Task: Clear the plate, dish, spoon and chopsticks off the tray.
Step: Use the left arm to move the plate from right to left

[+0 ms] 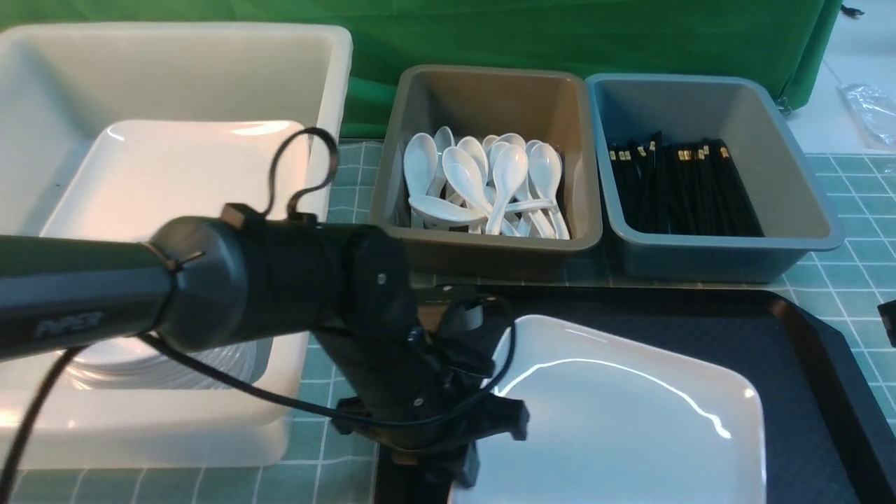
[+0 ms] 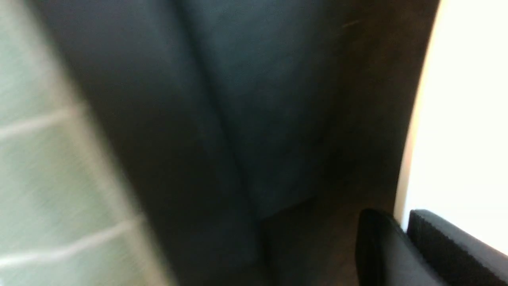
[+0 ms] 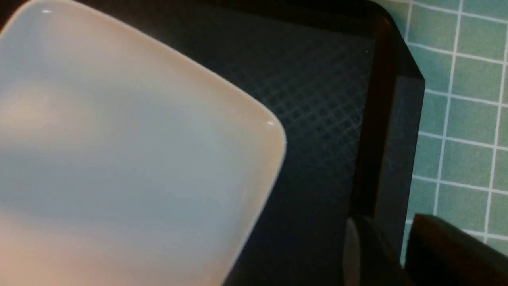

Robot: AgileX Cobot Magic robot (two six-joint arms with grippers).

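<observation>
The large white plate [image 1: 616, 420] lies on the black tray [image 1: 700, 315]. My left gripper [image 1: 467, 458] reaches down at the plate's left edge. In the left wrist view, the left gripper [image 2: 403, 222] has its fingers close together on either side of the plate's [image 2: 468, 119] rim, over the tray [image 2: 258, 99]. My right gripper [image 3: 401, 242] is partly open and empty above the tray's [image 3: 317, 99] right rim, apart from the plate [image 3: 119, 139]; only a bit of it [image 1: 889, 322] shows in the front view. No spoon, chopsticks or small dish shows on the tray.
A deep white tub [image 1: 336, 70] at the left holds another big plate [image 1: 175, 175] and stacked dishes [image 1: 140, 371]. A brown tub [image 1: 490, 84] holds several white spoons [image 1: 483, 182]. A blue-grey tub [image 1: 700, 98] holds black chopsticks [image 1: 686, 189]. A green grid mat [image 1: 840, 280] covers the table.
</observation>
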